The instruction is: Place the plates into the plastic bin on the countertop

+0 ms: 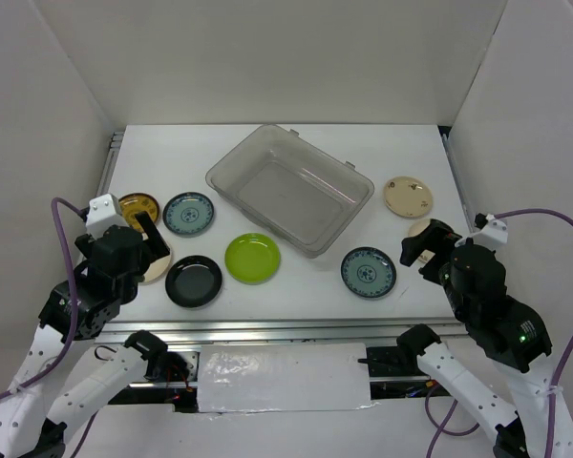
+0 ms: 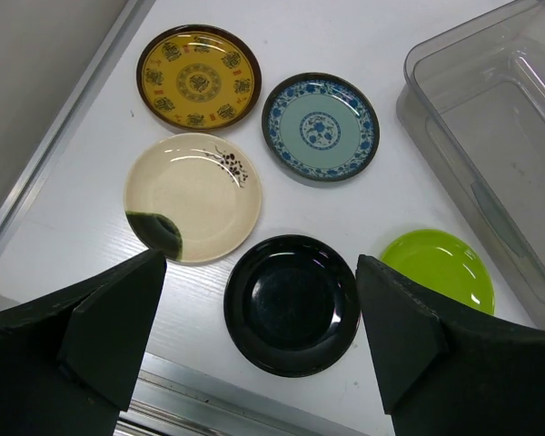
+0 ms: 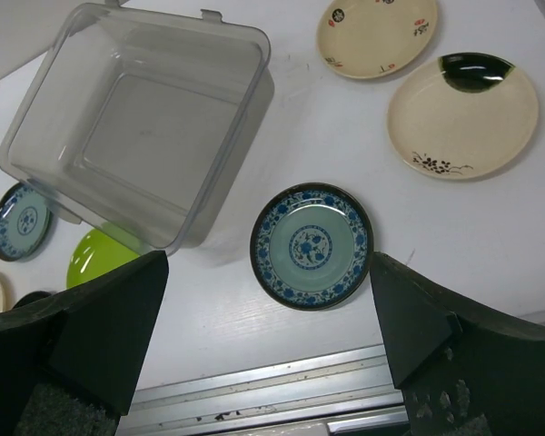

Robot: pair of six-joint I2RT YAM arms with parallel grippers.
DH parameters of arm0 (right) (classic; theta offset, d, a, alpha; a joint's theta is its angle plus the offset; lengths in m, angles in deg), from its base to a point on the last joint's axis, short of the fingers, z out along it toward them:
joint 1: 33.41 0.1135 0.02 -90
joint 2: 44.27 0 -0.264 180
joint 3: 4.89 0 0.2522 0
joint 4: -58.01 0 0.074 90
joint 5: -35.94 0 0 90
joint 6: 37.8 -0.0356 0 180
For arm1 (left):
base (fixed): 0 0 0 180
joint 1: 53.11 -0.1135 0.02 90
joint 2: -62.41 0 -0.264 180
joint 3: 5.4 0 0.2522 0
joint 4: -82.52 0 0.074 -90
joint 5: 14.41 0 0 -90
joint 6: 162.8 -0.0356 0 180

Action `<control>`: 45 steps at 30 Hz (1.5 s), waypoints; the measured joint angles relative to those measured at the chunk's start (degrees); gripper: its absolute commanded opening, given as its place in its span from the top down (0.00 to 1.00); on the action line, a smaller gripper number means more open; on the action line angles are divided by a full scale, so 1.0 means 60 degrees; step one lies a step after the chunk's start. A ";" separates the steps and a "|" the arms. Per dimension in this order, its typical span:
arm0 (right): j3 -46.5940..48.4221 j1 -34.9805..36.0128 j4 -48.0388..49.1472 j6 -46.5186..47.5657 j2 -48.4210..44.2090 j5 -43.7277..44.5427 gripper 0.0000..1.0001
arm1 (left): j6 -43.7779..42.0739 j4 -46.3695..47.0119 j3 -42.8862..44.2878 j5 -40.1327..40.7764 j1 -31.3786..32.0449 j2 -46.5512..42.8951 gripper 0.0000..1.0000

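Note:
The clear plastic bin (image 1: 222,175) stands empty at the back middle of the white countertop (image 1: 172,157). At the left lie a golden-brown plate (image 1: 138,204), a teal plate (image 1: 189,214), a black plate (image 1: 194,281), a lime green plate (image 1: 252,258) and a cream plate (image 2: 193,195) with a dark green patch. My left gripper (image 1: 148,234) is open and empty above them. At the right lie a second teal plate (image 1: 369,272) and two cream plates (image 1: 408,197) (image 3: 462,113). My right gripper (image 1: 420,250) is open and empty above them.
A metal rail (image 1: 267,329) runs along the table's front edge. White walls close in the left, back and right sides. The bin's near long wall (image 3: 227,182) stands just beyond the lime green plate (image 3: 100,256), and its right short wall just beyond the right teal plate.

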 measured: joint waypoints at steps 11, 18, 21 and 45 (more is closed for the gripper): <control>0.0076 0.0000 0.0022 -0.0029 -0.0576 -0.0379 0.00 | -0.0237 0.0965 -0.0255 -0.2302 -0.0197 -0.0299 0.01; 0.0040 0.0000 0.0095 -0.0033 -0.0933 -0.1056 0.00 | 0.1275 0.4368 -0.1825 -0.5526 0.2448 0.2896 0.01; 0.0040 0.0000 0.0102 -0.0033 -0.0911 -0.1268 0.00 | 0.1974 0.5176 -0.1858 -0.5399 0.4991 0.4637 0.01; 0.0073 0.0000 0.0437 -0.0040 -0.1464 -0.2747 0.00 | 0.6076 1.0932 0.0539 -0.3435 0.7122 1.2346 0.20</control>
